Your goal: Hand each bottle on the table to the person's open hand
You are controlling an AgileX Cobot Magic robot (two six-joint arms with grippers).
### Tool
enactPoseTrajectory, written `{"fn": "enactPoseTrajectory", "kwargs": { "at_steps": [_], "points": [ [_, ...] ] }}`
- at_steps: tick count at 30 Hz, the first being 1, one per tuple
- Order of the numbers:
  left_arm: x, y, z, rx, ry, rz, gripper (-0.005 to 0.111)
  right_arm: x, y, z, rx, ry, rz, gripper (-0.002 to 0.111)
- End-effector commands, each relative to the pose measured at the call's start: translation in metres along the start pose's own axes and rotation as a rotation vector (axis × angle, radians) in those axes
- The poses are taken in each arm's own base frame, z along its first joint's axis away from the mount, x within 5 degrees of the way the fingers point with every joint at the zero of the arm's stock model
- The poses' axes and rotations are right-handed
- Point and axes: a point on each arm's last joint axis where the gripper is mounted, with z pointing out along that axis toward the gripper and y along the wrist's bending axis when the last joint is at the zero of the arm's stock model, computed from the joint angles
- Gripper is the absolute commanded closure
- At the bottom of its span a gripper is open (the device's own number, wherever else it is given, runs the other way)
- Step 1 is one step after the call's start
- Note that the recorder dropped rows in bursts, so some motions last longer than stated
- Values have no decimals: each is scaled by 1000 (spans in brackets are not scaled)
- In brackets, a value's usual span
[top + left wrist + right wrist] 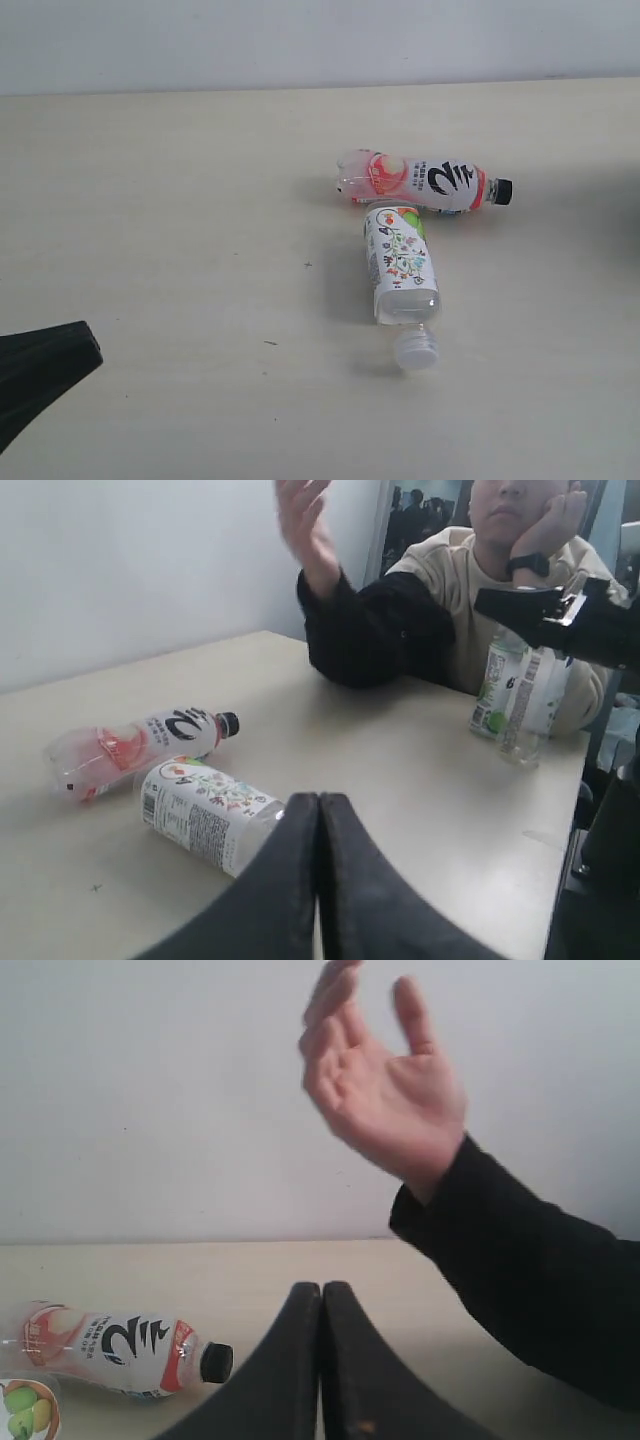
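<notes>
The pink-red bottle with black cap (pixel 420 182) lies on its side on the table (pixel 180 200). Just in front of it lies the floral-label bottle (pixel 400 265), its white cap toward the near edge. My left gripper (pixel 319 798) is shut and empty, raised at the near left (pixel 92 345), apart from both bottles. My right gripper (pixel 321 1286) is shut with nothing in it, pointing below the person's raised open hand (pixel 385 1090). The lime-label bottle (pixel 495 685) and the white-blue bottle (pixel 543 695) stand upright by the person, behind my right arm (pixel 560 615).
The person (pixel 500 570) sits at the table's far side, a black-sleeved forearm (pixel 370 620) raised and the other hand propping the face. A pale wall (pixel 300 40) runs behind the table.
</notes>
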Motion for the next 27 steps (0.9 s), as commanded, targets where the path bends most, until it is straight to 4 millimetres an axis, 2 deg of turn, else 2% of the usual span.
{"fn": "enactPoseTrajectory", "kwargs": {
  "at_steps": [1, 9, 18, 22, 27],
  "points": [
    [-19, -4, -10, 19, -48, 56, 107, 1, 0, 0, 5, -4, -2, 108],
    [-25, -3, -36, 1, -86, 83, 107, 1, 0, 0, 5, -4, -2, 108],
    [-4, 1, -47, -24, -123, 82, 107, 1, 0, 0, 5, -4, -2, 108],
    [0, 9, -47, -149, -87, 77, 107, 1, 0, 0, 5, -4, -5, 108],
    [1, 24, -51, -417, -93, 43, 107, 1, 0, 0, 5, -4, -5, 108]
  ]
}}
